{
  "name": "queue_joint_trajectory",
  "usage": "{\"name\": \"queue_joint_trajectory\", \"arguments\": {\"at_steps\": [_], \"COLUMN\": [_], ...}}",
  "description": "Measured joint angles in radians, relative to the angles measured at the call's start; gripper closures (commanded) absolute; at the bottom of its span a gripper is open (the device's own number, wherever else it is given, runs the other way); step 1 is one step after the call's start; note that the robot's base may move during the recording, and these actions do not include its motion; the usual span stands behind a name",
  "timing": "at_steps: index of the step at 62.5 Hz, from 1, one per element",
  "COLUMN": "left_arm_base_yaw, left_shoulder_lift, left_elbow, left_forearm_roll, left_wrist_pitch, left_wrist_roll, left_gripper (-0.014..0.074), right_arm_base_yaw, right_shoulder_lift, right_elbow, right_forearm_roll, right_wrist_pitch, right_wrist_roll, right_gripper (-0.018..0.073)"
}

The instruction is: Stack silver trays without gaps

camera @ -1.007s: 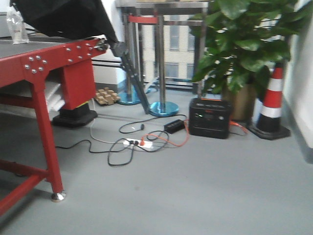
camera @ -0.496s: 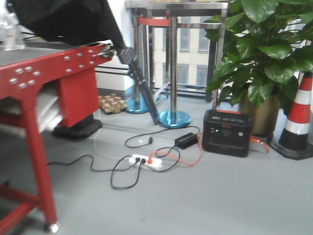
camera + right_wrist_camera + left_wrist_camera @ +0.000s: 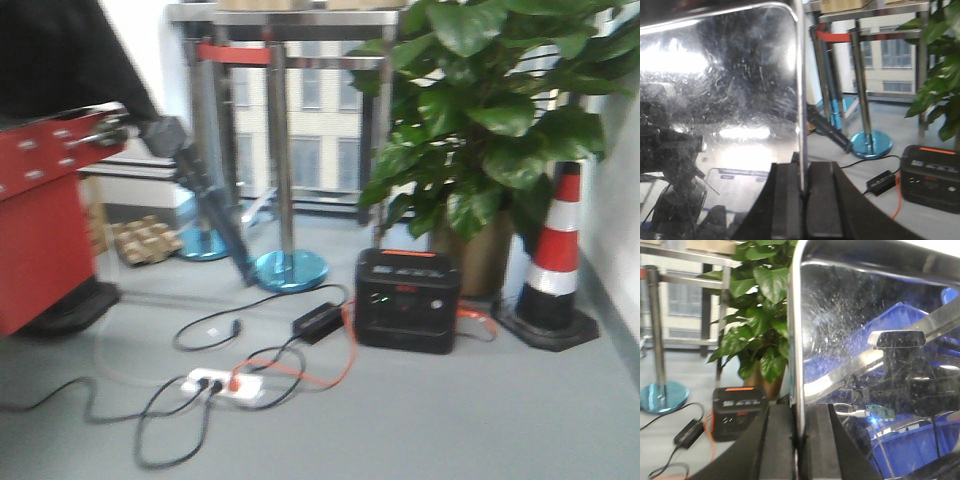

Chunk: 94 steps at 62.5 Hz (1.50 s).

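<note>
Only at the wrists: left gripper, right gripper, each tight on silver tray rim.

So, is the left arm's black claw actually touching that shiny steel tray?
Touching. The left wrist view shows the left gripper with its two black fingers closed on the thin rim of the shiny stainless-steel tray, no gap on either side.
</note>
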Motion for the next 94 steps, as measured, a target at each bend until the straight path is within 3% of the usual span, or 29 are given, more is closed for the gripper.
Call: {"name": "queue_joint_trajectory", "arguments": {"at_steps": [94], "left_arm_base_yaw": [0.000], "left_shoulder_lift": [0.000], "left_elbow": [0.000], "left_forearm_roll": [0.000], "left_wrist_pitch": [0.000], "left_wrist_roll": [0.000], "left_gripper": [0.0615], "right_arm_base_yaw": [0.000], "right_shoulder_lift": [0.000], "right_elbow": [0.000], "right_forearm_roll": [0.000], "right_wrist_pitch": [0.000], "right_wrist_roll": [0.000], "right_gripper": [0.0627]}}
